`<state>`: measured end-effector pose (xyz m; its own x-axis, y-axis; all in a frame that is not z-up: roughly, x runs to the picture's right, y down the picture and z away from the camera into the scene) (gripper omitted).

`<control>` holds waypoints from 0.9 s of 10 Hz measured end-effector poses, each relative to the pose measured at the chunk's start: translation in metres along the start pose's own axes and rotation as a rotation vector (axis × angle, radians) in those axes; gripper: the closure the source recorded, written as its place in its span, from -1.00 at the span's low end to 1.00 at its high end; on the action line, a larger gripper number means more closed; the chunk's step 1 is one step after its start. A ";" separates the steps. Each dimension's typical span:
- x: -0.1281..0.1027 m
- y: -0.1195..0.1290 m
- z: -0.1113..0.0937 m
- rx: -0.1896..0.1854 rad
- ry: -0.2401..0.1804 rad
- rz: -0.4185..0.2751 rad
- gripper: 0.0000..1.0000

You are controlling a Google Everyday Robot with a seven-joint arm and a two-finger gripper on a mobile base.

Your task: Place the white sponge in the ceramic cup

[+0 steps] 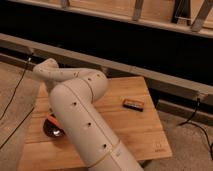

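Observation:
The ceramic cup (54,131), a dark glossy low vessel, stands near the left side of the wooden table (135,131), partly covered by my arm. The white sponge is hidden from view. My pale arm (80,115) rises from the bottom, bends over the table's middle and reaches left to a joint (47,71). The gripper is hidden behind the arm, somewhere at the table's left side near the cup.
An orange stick-shaped piece (52,119) lies just above the cup. A small black-and-orange flat bar (133,104) lies toward the table's right. A dark wall with a metal rail (150,75) runs behind the table. Cables (15,95) trail on the floor at left.

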<state>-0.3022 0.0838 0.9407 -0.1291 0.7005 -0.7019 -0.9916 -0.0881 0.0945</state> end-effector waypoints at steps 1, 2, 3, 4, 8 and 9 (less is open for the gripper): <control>0.000 0.003 0.000 -0.008 0.006 0.005 -0.29; 0.000 0.005 0.000 -0.013 0.010 0.008 -0.21; -0.001 0.006 -0.001 -0.017 0.012 0.012 0.02; -0.002 0.006 -0.002 -0.017 0.012 0.013 0.18; -0.009 -0.003 -0.019 -0.008 0.001 0.010 0.96; -0.010 -0.007 -0.025 -0.002 -0.002 0.005 1.00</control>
<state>-0.2944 0.0600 0.9295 -0.1341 0.7018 -0.6997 -0.9910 -0.0927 0.0969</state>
